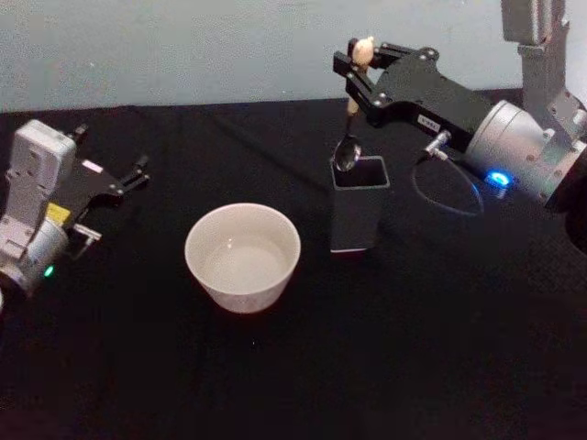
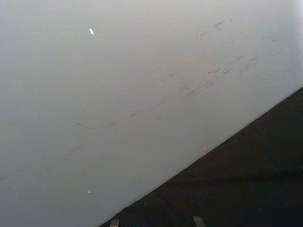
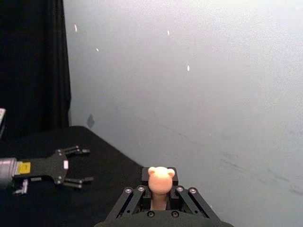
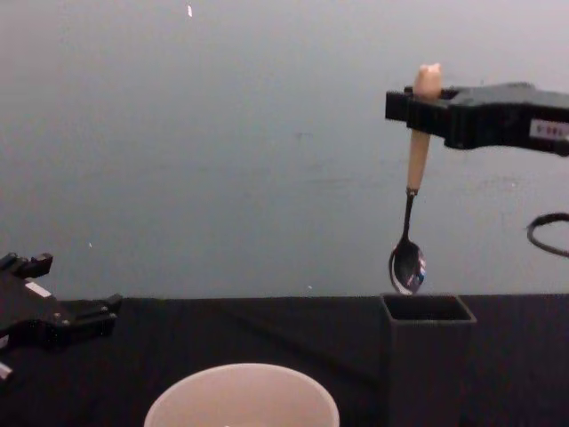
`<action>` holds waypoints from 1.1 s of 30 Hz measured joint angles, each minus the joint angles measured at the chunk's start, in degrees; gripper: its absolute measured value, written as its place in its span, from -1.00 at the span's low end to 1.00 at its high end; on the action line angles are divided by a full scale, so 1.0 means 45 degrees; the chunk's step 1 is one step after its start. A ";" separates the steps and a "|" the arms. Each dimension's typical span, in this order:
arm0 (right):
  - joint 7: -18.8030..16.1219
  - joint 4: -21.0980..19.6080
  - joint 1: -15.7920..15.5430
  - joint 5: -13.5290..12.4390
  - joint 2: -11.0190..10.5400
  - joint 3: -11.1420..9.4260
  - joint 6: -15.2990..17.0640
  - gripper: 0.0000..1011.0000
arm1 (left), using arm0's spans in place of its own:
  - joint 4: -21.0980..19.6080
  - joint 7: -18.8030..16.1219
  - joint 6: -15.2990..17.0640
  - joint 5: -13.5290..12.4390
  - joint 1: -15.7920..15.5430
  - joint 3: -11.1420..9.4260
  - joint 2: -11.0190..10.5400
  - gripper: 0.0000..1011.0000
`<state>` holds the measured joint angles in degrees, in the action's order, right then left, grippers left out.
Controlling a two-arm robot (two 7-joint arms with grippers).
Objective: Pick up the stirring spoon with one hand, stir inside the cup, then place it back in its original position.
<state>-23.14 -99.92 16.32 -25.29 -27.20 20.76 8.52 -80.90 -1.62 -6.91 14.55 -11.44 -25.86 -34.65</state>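
Now: spoon (image 4: 416,160) in rt claw (image 4: 423,103), just above box holder (image 4: 428,365)

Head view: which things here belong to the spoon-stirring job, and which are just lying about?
Part of the job:
- stirring spoon, hanging above the box holder
- right gripper, shut on the spoon's handle
- cup, left of the holder

Not in use:
- left gripper, open, idle at the left of the black table
- no loose clutter visible

The cup (image 1: 243,258) left of the box holder (image 1: 359,220), stirring spoon (image 1: 347,154) just above.
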 joint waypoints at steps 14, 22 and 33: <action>-0.0551 0.0197 0.0320 0.0013 0.0038 0.0735 -0.0406 -0.58 | 0.0000 0.0000 0.0000 0.0000 0.0001 0.0000 0.0000 0.98; -0.0918 0.0820 0.0562 0.0219 0.0392 0.1366 -0.0890 -0.58 | 0.0000 0.0000 0.0000 0.0001 0.0001 0.0000 0.0000 0.98; -0.1421 0.1362 0.0566 0.0280 0.0718 0.1865 -0.1732 -0.58 | 0.0000 0.0000 0.0000 0.0000 0.0001 0.0000 0.0000 0.98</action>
<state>-29.53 -93.79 18.86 -24.03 -23.97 29.15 0.73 -80.90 -1.62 -6.91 14.55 -11.43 -25.86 -34.64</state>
